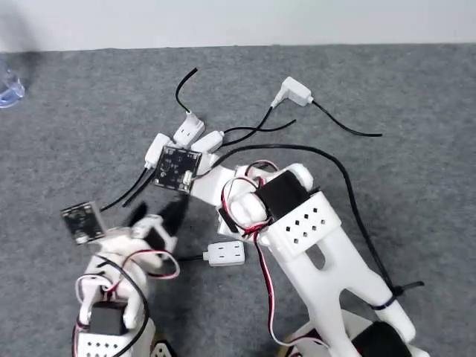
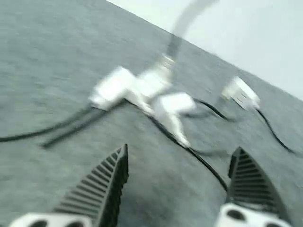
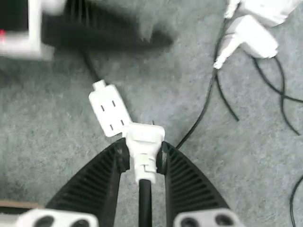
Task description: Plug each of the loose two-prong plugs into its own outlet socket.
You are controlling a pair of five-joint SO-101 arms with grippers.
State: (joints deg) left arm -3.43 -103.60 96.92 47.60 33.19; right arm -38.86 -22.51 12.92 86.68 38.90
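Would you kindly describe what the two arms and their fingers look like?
The left arm and right arm are white plastic with black servo blocks and looping red, white and black wires; the right shows a perforated panel. Their fingers are black, tapered and ribbed.

A grey, finely flecked carpet (image 1: pixel 416 89) lies under everything. The outlet block (image 3: pixel 110 109) is white with dark slots; the plug (image 3: pixel 143 142) beside it and the plugs (image 1: pixel 294 93) farther from it are white on black cords (image 3: pixel 144 198). The left gripper (image 2: pixel 180 151) and right gripper (image 3: pixel 142 153) have black ribbed fingers (image 3: pixel 102 184), on white arms (image 1: pixel 349 282) with black motors (image 1: pixel 279 195) and red, white and black wires (image 1: pixel 265 286).
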